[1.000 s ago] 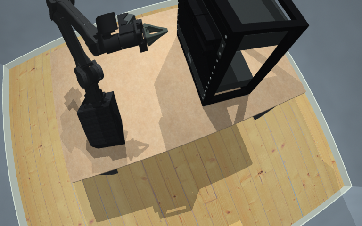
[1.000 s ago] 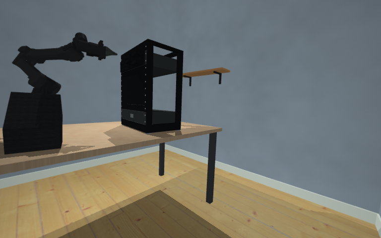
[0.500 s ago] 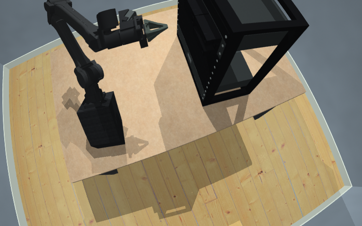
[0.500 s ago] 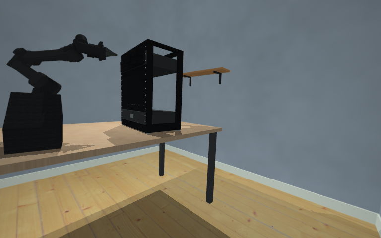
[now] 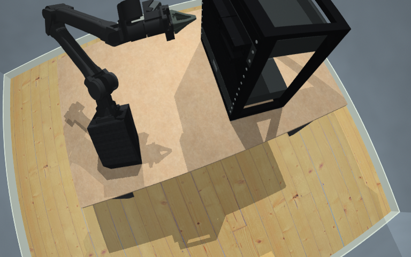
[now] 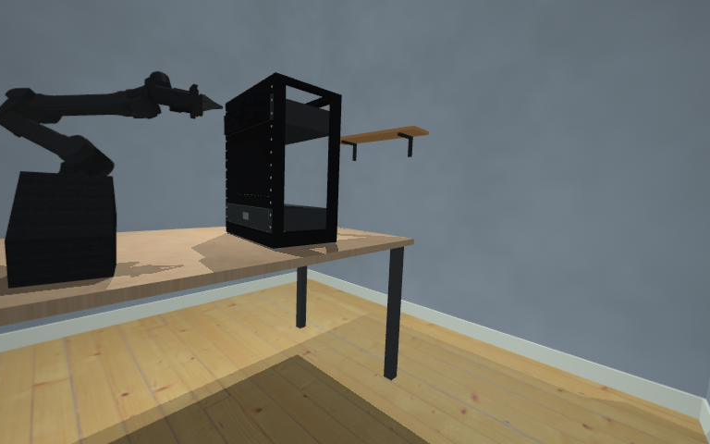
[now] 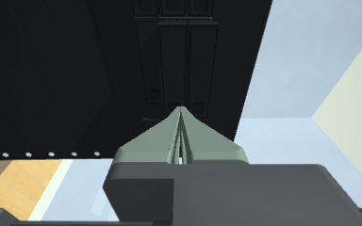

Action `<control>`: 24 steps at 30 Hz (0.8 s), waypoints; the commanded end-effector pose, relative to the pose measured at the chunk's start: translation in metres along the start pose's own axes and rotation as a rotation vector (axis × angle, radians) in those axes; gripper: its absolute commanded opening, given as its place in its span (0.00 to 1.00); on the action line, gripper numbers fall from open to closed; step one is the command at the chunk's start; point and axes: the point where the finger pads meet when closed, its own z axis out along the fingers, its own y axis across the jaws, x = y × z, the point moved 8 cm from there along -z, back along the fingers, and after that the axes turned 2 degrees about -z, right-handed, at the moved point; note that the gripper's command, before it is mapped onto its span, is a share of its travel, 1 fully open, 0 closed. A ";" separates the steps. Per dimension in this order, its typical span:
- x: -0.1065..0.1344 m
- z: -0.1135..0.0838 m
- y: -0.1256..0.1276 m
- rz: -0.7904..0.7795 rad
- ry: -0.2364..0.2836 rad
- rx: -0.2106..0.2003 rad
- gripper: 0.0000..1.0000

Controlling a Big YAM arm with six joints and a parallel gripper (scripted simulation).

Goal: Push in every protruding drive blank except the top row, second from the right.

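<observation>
The black open-frame rack stands on the table at the right, its front facing the arm; it also shows in the exterior view. The drive blanks are dark narrow panels on the rack front, seen in the wrist view; which ones stick out I cannot tell. My gripper is shut with nothing between its grey-green fingers, and its tip points at the upper part of the rack front, a short gap away. In the wrist view the fingertips lie in line with the lower ends of the blanks.
The arm's black base block sits on the left of the table. The rack stands near the table's right edge. A wooden wall shelf hangs behind the rack.
</observation>
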 end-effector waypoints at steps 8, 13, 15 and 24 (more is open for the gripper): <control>-0.016 0.061 -0.016 -0.039 -0.059 0.010 0.00; -0.006 0.048 -0.009 -0.025 -0.030 0.010 0.00; -0.004 0.049 -0.008 -0.022 -0.027 0.007 0.00; -0.008 0.055 -0.012 -0.026 -0.036 0.008 0.00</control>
